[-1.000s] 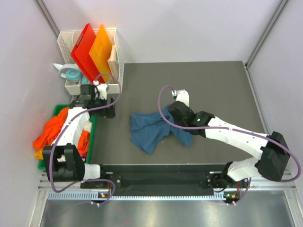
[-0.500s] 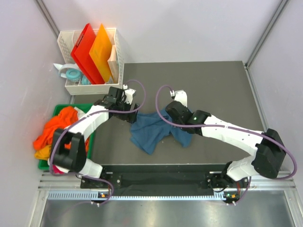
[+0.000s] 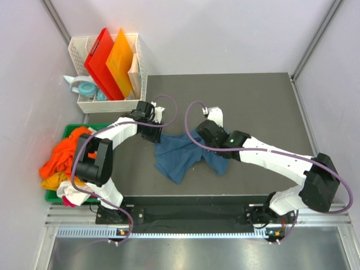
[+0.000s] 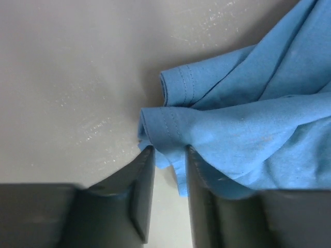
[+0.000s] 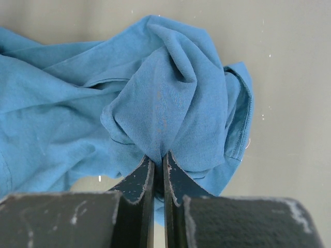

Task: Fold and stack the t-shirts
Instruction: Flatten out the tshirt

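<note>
I am viewing the teal-blue t-shirt [image 3: 177,154]; it is lying crumpled and unfolded on the dark grey table [image 3: 253,101], left of the middle; both arms are reaching over it from opposite sides.

The right claw [image 5: 159,157] is sitting on the shirt's right portion; its jaws are standing together, pinching a raised ridge of the blue fabric; the cloth is bunching into a peak just beyond the grip.

The left claw [image 4: 168,152] is sitting at the shirt's far left corner, low over the table; its jaws are standing partly apart with a visible gap; a stitched hem edge is hanging into that gap without filling it, so I am reading this claw as not clamped; a second stitched hem is lying on the table just beyond the first.

The other t-shirts are lying heaped in and over the green bin [image 3: 68,130], off the table's left edge; the orange t-shirts [image 3: 59,157] are making up most of the heap; a yellow t-shirt [image 3: 53,181] is showing below them; a white t-shirt [image 3: 70,191] is lying at the near end.

A white basket [image 3: 79,48] is standing beyond the bin; a red board [image 3: 98,59] and an orange board [image 3: 121,59] are leaning inside it, side by side; a white and teal pair of headphones [image 3: 85,87] is lying at the basket's left side.
</note>
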{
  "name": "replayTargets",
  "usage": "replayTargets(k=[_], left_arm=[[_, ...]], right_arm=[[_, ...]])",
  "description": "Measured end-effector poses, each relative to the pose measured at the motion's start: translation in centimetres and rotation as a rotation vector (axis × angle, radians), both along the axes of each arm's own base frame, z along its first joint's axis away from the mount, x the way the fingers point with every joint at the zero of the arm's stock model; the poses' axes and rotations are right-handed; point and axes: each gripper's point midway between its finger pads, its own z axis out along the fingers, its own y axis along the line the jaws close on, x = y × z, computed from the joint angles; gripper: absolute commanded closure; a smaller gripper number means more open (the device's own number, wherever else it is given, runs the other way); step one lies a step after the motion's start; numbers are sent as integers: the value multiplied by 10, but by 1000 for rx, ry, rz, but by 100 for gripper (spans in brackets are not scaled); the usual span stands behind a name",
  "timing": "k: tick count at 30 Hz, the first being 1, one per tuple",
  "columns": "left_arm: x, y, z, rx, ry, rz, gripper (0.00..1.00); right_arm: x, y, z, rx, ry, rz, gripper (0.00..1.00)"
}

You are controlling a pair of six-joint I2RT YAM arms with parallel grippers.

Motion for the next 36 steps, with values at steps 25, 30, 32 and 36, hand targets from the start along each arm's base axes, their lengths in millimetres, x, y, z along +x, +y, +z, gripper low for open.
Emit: replayTargets(k=[25, 30, 32, 36], left_arm=[[-3, -7, -3, 15, 13, -37, 57], [-1, -12, -14, 32, 37, -49, 58], [-2, -13, -19, 39, 51, -53, 59], [0, -13, -22, 52, 57, -54, 84]], right_arm=[[1, 0, 0, 2, -3, -1, 100], [0, 0, 0, 2, -2, -1, 100], [0, 0, 0, 1, -3, -1, 100], [0, 0, 0, 1, -2, -1, 100]])
